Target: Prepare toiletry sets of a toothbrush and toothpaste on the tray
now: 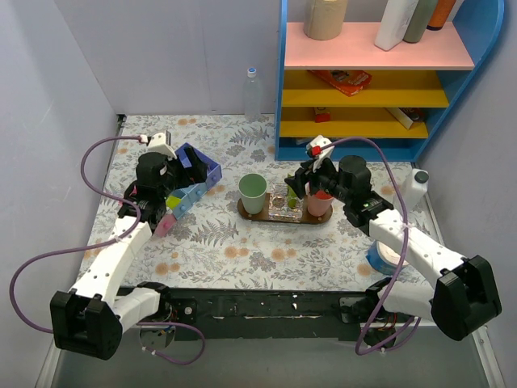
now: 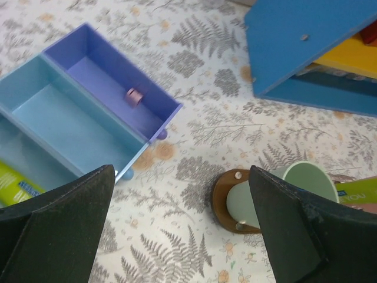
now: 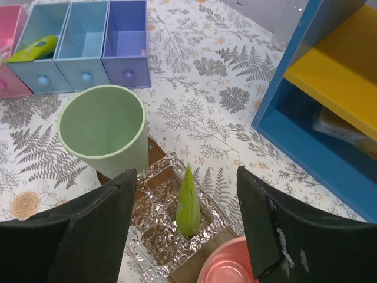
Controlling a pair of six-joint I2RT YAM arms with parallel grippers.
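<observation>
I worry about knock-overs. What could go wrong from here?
The green piece stands upright in the clear holder, right under the open right gripper; a slanted retreat could topple it. The green cup sits at the tray's end, close beside that gripper, and might get nudged off.

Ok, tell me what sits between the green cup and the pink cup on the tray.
The clear square holder, with a lime-green pointed piece standing in it, sits between the green cup and pink cup; right wrist view shows it best.
</observation>
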